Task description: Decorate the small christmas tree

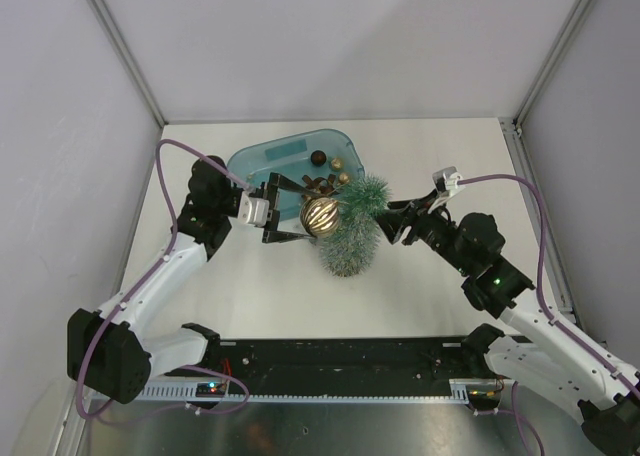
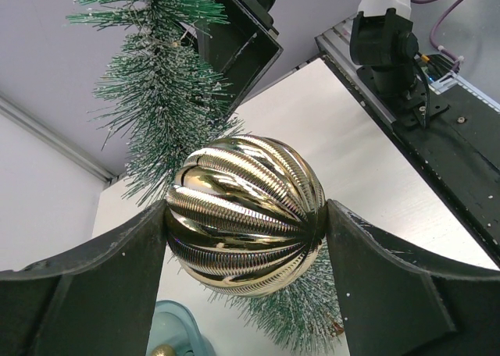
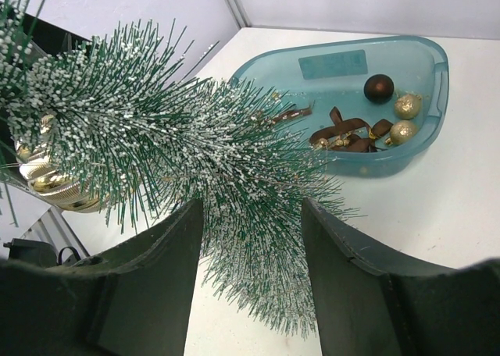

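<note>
The ball ornament (image 2: 244,215) sits between the left gripper's (image 2: 246,231) fingers, touching both. Just past those fingertips is the small christmas tree (image 1: 352,231), its needles against the ornament's far side. The tree runs crosswise between the right gripper's (image 3: 251,215) fingers, with the ornament on their left. Ahead of the right gripper, beyond the tree, the tub (image 3: 437,67) rests on the table (image 1: 440,146). In it lies a ribbon (image 3: 348,133), with three small baubles (image 3: 408,105) just to its right.

one tree (image 1: 352,234), one tub (image 1: 256,162)
</note>
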